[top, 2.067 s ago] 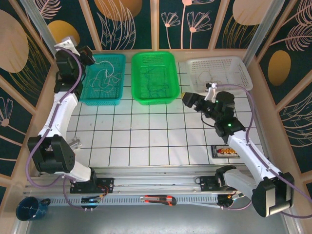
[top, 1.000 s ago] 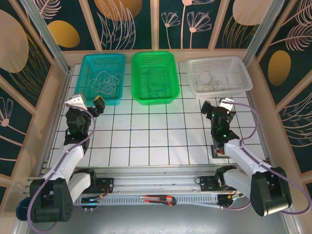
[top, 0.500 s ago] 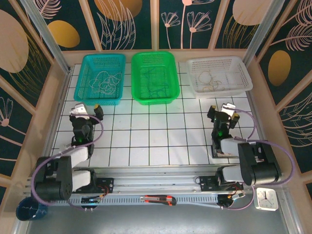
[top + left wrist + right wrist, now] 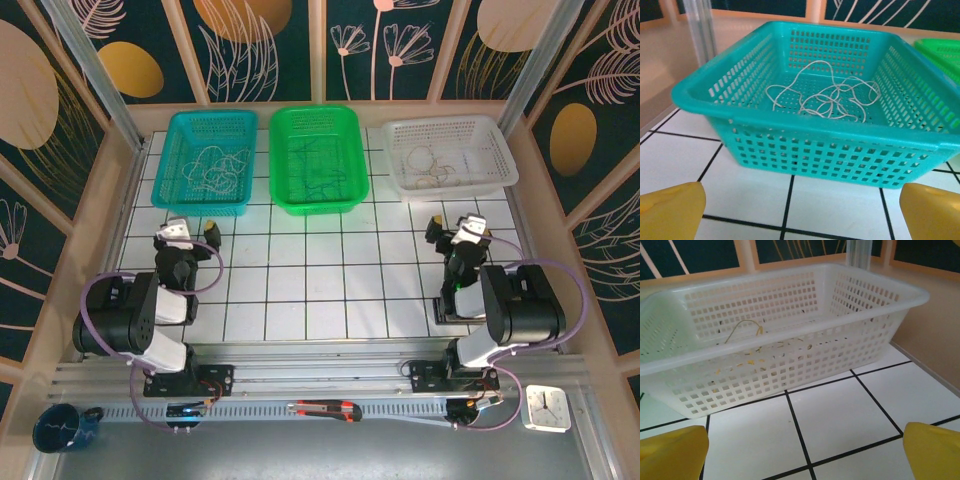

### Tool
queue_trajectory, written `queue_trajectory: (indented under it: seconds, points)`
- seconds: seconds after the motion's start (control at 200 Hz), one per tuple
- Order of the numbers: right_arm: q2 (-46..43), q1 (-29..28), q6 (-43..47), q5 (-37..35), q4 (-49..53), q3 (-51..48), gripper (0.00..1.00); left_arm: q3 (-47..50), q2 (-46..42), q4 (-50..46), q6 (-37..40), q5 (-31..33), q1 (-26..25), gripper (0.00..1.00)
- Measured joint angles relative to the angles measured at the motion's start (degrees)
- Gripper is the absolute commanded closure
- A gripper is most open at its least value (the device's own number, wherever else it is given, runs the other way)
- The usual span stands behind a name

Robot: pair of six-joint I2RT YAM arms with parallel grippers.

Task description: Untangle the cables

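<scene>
Both jaws gape wide, empty. Ahead of the left jaws the teal basket point(image 4: 830, 150) holds looped white cables point(image 4: 827, 99); ahead of the right jaws the white basket point(image 4: 790, 360) holds pale yellow cables point(image 4: 758, 329). I'd lift over the near wall and pinch one loose end.

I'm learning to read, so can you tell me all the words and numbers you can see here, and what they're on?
No text here can be read.
Clock at the near right corner: marks on its face, too small to read.
Dark packet, partly hidden: coloured print, too blurred to read.
Teal basket, green basket, white basket: no labels visible.
</scene>
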State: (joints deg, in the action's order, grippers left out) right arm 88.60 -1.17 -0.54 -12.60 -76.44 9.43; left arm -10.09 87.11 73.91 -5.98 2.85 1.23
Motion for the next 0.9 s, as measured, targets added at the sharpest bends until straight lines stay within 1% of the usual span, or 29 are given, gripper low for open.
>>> queue_trajectory:
  seconds: [0.16, 0.33, 0.901]
  points:
    - [0.83, 2.03, -0.24, 6.78, 0.81, 1.62, 0.01, -2.78, 0.07, -0.5, 0.44, -1.09, 0.0, 0.01]
    - [0.83, 2.91, -0.42, 9.66, 0.83, 2.32, 0.01, -3.02, 0.07, -1.22, 0.44, -0.87, 0.0, 0.01]
    - [0.83, 2.58, -0.42, 9.7, 0.81, 2.32, 0.01, -2.67, 0.07, -0.85, 0.46, -1.11, 0.0, 0.01]
